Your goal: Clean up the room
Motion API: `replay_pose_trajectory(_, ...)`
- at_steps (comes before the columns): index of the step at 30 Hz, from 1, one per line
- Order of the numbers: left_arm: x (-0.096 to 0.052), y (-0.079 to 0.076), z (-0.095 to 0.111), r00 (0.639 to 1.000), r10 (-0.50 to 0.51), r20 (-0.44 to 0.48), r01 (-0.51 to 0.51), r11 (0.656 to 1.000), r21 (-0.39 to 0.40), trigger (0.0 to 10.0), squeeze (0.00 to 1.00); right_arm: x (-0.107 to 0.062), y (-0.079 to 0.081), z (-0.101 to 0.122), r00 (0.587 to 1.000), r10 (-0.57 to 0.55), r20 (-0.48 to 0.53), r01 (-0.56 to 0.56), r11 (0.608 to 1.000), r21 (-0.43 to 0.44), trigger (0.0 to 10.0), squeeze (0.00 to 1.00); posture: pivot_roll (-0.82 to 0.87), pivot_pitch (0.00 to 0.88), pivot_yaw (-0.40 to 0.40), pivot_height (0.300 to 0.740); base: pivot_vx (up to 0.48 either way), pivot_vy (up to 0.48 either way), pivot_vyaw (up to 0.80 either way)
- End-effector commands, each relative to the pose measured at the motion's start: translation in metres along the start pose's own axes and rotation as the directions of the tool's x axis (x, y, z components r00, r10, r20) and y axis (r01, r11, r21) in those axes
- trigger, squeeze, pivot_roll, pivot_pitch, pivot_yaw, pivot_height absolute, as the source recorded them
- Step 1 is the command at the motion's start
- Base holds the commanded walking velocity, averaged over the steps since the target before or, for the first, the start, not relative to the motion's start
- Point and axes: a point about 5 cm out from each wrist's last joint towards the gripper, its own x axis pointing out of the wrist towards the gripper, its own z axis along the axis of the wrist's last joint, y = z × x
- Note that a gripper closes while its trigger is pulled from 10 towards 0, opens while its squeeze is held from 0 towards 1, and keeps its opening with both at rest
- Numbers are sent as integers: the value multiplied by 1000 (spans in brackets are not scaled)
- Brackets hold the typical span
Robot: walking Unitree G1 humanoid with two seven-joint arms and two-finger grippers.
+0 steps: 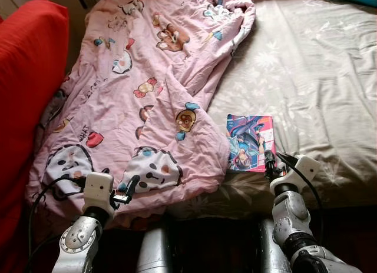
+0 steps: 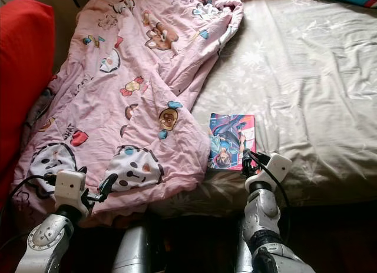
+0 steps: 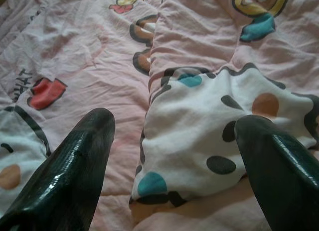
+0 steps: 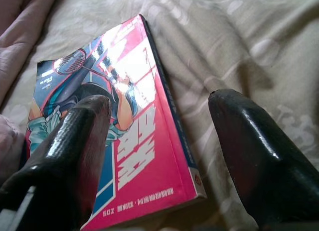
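Red cushion: a big red fabric cushion stands well off to the left of the left gripper, against the edge of the bed.
Left gripper: the left gripper on its silver arm hovers low over the near edge of the quilt; its two long black fingers are spread wide with nothing between them.
Quilt: a crumpled pink cotton quilt printed with cartoon animals lies directly ahead of the left gripper and runs away from it up the left half of the bed. A white spotted cartoon patch with teal and orange dots sits just beyond the spread fingertips, on a raised fold.
Bed sheet: a beige sheet with a pale flower pattern covers the bed ahead of and to the right of the right gripper, bare apart from the book.
Book: a glossy paperback comic book with a pink, blue and white illustrated cover lies flat on the sheet just in front of the right gripper, just beside the quilt's right edge.
Right gripper: the right gripper sits at the book's near edge, its fingers apart, one over the cover and the other over the sheet beside the spine; not pinching the book.
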Motion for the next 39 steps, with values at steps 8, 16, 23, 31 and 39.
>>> replay_pose_trajectory(8,-9,7,-3,999,10,-39,-9,999,40,10000,0,-4,3,-13,997,18,-72,-12,996,88,10000,0,169,244,188,566,0,0,0)
replay_pose_trajectory(16,-11,7,-3,999,10,-45,-8,999,44,10000,0,-3,4,-15,995,44,-95,-36,996,87,10000,0,176,252,191,566,0,0,0)
replay_pose_trajectory(23,-14,8,-2,999,10,-48,-7,999,48,10000,0,-6,4,-21,991,55,-123,-44,995,94,10000,0,183,252,195,566,0,0,0)
replay_pose_trajectory(31,-15,9,-2,999,7,-52,-4,998,55,10000,0,-12,2,-30,985,57,-161,-41,994,101,10000,0,187,254,202,566,0,0,0)
replay_pose_trajectory(39,-16,10,-1,999,4,-54,0,998,64,10000,0,-17,-4,-38,983,28,-184,-3,991,136,10000,0,193,256,206,566,0,0,0)
